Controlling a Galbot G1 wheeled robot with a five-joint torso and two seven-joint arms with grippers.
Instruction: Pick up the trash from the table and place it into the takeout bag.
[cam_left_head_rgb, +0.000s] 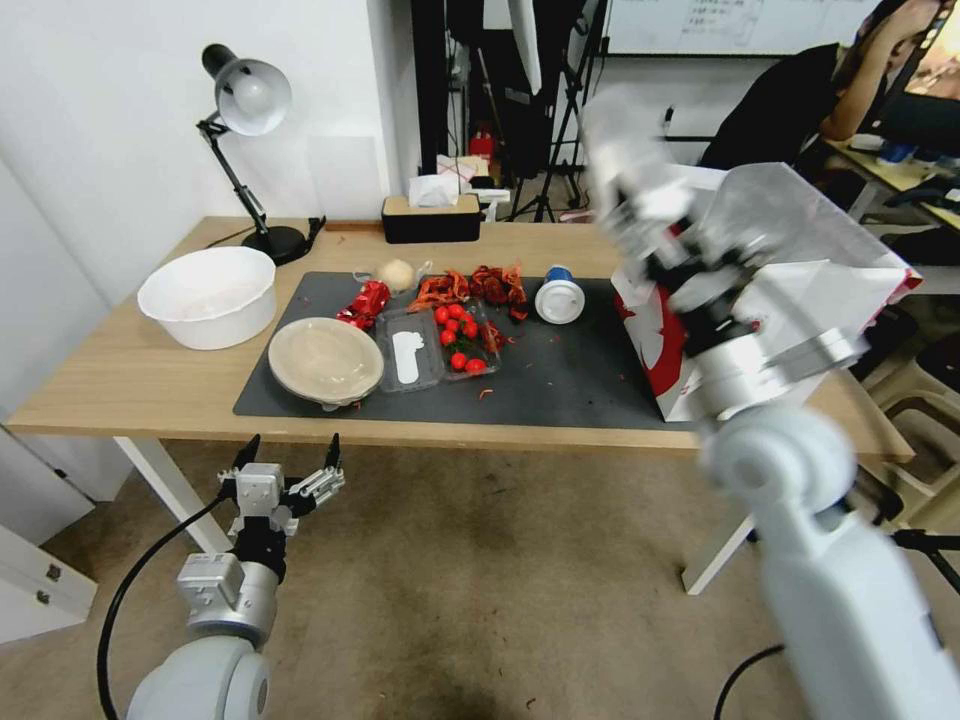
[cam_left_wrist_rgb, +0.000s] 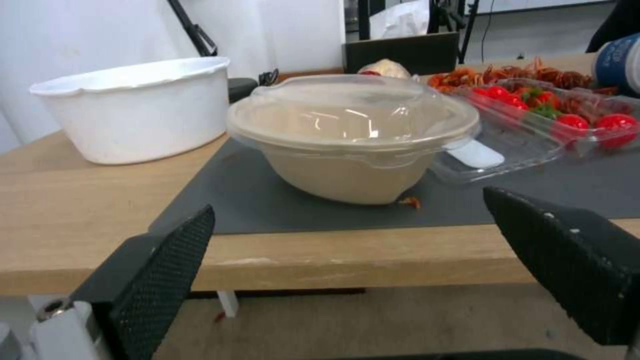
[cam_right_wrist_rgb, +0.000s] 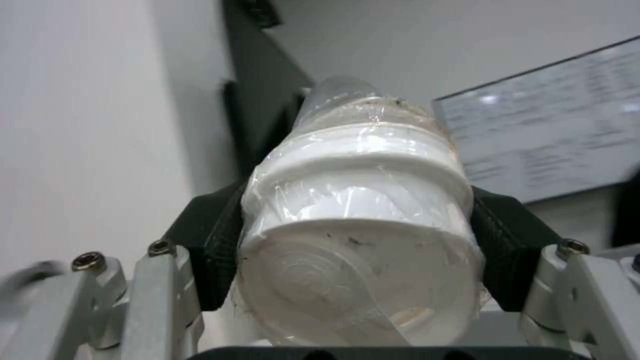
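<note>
Gripping translucent plastic cup with white lid (cam_right_wrist_rgb: 357, 210), right gripper (cam_right_wrist_rgb: 353, 240) sits raised at upper right of head view, above boxy white-and-red paper takeout bag (cam_left_head_rgb: 672, 350) on right end of light-wood tabletop (cam_left_head_rgb: 120, 370). Left gripper (cam_left_head_rgb: 290, 468) hangs wide open at lower left, below tabletop edge, facing round beige lidded bowl (cam_left_wrist_rgb: 350, 140) on dark grey mat (cam_left_head_rgb: 560, 380). Blue-and-white lidded cup (cam_left_head_rgb: 558, 295) stands mid-mat.

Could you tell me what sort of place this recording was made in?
Probably an office or lab workroom: a light-wood table with a desk lamp and tissue box, tripod stands behind it, and a whiteboard on the far wall.
</note>
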